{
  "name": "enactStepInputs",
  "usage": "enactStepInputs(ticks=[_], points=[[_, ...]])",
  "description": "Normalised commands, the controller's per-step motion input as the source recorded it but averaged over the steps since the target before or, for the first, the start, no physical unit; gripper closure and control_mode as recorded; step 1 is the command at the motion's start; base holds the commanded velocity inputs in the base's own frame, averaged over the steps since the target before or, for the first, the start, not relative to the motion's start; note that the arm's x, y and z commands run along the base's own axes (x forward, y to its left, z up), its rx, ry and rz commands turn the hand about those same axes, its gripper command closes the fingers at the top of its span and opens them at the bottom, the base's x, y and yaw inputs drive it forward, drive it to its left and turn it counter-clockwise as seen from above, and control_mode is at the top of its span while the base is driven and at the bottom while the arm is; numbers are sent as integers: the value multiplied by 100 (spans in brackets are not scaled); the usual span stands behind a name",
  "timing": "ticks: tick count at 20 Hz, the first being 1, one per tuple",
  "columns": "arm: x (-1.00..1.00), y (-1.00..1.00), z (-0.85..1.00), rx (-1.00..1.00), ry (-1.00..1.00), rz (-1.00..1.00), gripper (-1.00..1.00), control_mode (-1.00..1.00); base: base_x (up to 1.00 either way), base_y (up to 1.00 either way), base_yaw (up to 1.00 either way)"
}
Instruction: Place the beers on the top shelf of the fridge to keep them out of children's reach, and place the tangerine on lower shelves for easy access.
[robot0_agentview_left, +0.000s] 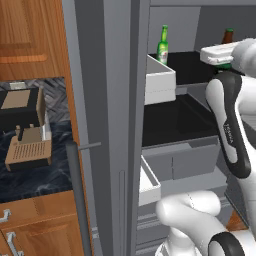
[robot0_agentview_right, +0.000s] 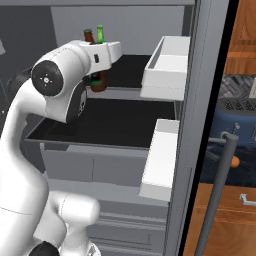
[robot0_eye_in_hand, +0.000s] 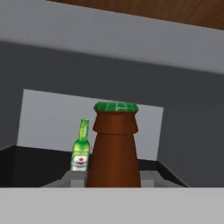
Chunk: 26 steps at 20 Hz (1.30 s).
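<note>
The fridge (robot0_agentview_left: 112, 100) stands open. My gripper (robot0_agentview_right: 96, 67) is shut on the dark brown beer (robot0_agentview_right: 98, 82), level with the front of the top shelf (robot0_agentview_right: 131, 70); whether the bottle's base touches the board I cannot tell. In the hand view the brown beer (robot0_eye_in_hand: 113, 153) rises between the grey fingers (robot0_eye_in_hand: 72, 177), its cap green. The green beer (robot0_agentview_left: 162, 46) stands upright farther back on the top shelf (robot0_agentview_left: 187, 65) and also appears behind the brown one as the green beer (robot0_eye_in_hand: 81, 151). The tangerine (robot0_agentview_right: 235, 161) lies on the counter right of the fridge. The lower shelves (robot0_agentview_right: 107, 122) are bare.
White door bins (robot0_agentview_left: 160, 80) (robot0_agentview_right: 167, 65) hang on the open doors on either side of the shelves, with lower bins (robot0_agentview_left: 148, 182) (robot0_agentview_right: 160, 160) beneath. Long bar handles (robot0_agentview_left: 77, 195) (robot0_agentview_right: 222, 185) stick out. A blue toaster (robot0_agentview_right: 235, 120) stands near the tangerine.
</note>
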Motion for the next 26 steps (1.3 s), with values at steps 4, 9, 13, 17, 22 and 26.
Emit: enactStepInputs(ticks=[4,9,13,17,22,26], points=[[51,-1,11,2,9,-3,100,-100,0,0,0],[54,-4,0,10,0,-1,100,-100,0,0,0],[51,-12,-6,11,0,0,100,-100,0,0,0],[44,-3,-10,4,0,0,100,-100,0,0,0],[40,0,-16,0,0,0,100,-100,0,0,0],[40,0,-25,0,0,0,100,-100,0,0,0]])
